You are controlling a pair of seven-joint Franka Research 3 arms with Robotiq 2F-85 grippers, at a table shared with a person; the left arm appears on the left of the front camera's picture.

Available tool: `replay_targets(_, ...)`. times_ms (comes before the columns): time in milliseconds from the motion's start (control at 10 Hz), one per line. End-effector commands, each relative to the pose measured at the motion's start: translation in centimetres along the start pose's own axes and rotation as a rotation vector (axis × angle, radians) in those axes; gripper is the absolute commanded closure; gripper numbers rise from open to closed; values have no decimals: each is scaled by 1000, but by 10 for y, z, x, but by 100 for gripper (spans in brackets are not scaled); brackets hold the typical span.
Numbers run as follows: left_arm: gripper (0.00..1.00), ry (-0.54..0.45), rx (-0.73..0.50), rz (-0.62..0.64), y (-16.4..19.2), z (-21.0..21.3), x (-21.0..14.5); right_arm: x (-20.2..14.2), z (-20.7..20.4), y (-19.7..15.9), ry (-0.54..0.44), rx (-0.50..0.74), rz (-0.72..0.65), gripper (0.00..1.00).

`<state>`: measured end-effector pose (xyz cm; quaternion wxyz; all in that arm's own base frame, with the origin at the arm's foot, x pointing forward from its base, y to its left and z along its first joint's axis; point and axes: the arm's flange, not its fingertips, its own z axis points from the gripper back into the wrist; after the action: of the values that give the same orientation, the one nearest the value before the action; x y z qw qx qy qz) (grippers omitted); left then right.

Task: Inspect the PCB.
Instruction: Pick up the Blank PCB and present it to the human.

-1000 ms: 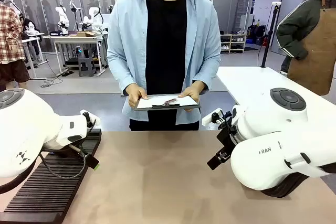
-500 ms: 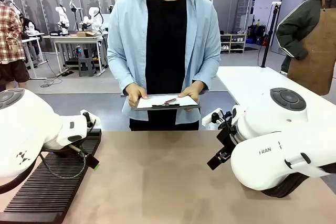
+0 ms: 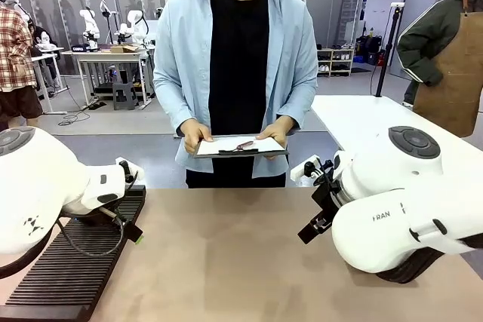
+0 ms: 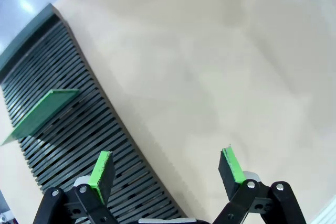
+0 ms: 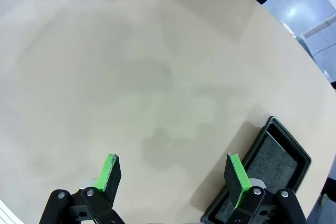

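My left gripper (image 4: 164, 157), wide and empty, at the ribbed rack's (image 4: 105, 145) edge; the PCB (image 4: 39, 114) apparently leans there. My right gripper (image 5: 172, 161) likewise gapes.

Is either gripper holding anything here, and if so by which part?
Nothing. Left gripper and right gripper are open and empty; the PCB sits in the rack.

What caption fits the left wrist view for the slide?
Open left gripper above the edge of the rack; PCB sits tilted in its slots.
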<state>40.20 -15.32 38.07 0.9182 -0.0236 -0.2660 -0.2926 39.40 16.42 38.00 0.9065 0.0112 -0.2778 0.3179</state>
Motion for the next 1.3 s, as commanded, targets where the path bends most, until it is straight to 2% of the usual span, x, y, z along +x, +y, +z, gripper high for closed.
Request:
replay_targets(0,0,-9,-173,45,18,49,24,12,50,-19,7,54,-81,0)
replay_targets(100,0,-14,-279,74,27,71,26,14,74,-32,21,104,-110,0)
replay_targets(300,0,-4,-383,120,50,124,18,3,134,-69,55,197,-185,0)
replay_targets(400,0,-17,-408,109,57,147,13,-4,158,-82,31,225,-209,0)
replay_targets(500,0,-51,-466,119,71,186,0,-22,196,-102,6,318,-258,0)
replay_targets(600,0,-107,-474,149,85,215,-17,-42,223,-120,-30,366,-300,0)
replay_targets(700,0,-122,-454,176,97,238,-38,-65,245,-135,-83,390,-339,0)
replay_targets(900,0,-206,-431,252,119,272,-84,-113,274,-155,-176,400,-411,0)
replay_targets(1200,0,-302,-407,330,133,289,-133,-160,285,-167,-252,390,-487,0)
